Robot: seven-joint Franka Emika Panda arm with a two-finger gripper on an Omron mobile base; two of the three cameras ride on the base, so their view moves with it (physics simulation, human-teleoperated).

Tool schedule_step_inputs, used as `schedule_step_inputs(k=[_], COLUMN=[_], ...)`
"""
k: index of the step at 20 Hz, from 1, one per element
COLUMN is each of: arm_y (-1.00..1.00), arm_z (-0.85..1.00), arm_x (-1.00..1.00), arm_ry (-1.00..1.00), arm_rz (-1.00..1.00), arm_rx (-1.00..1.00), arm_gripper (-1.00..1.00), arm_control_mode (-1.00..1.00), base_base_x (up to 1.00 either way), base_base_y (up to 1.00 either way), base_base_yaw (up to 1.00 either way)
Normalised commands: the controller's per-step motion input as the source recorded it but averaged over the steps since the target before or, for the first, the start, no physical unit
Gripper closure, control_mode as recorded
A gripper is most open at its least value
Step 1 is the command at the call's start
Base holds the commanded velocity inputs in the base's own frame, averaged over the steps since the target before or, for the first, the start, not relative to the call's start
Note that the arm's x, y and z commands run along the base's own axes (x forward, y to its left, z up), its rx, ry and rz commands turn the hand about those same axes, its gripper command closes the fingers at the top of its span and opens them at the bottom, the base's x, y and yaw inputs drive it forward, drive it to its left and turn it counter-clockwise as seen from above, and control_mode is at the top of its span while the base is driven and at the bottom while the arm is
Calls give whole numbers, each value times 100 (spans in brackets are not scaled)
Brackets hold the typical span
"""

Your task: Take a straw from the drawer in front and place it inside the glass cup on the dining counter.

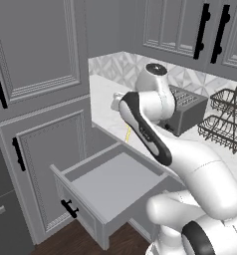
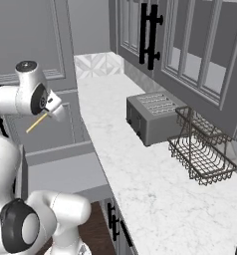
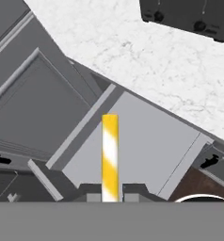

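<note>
Gripper (image 3: 110, 192) clamped tight on thin yellow-and-white striped straw (image 3: 110, 155), held above flat grey open drawer (image 1: 108, 191), boxy grey toaster (image 2: 153, 117) seated on veined white counter (image 2: 140, 179).

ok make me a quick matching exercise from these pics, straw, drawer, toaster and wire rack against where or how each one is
Things:
1. straw
2. drawer
3. toaster
4. wire rack

States:
A. pulled open, nothing visible inside
B. on the white counter, next to the toaster
C. gripped in the gripper, above the drawer
D. on the white counter, slots facing up

Pairs: 1-C, 2-A, 3-D, 4-B
</note>
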Motion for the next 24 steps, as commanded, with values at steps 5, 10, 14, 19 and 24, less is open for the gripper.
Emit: schedule_step_inputs(k=[5,10,14,19,24], arm_y=[-12,-8,0,0,0], arm_z=[-27,-43,-27,0,0], arm_x=[-3,9,8,0,0], arm_ry=[7,16,15,0,0], arm_rz=[25,26,17,0,0], arm_rx=[-2,-3,-7,0,0], arm_gripper=[100,100,100,100,100], arm_control_mode=[-100,-100,-100,100,100], base_base_x=[0,0,0,-92,-100], base_base_y=[0,0,0,0,12], base_base_yaw=[0,0,0,5,12])
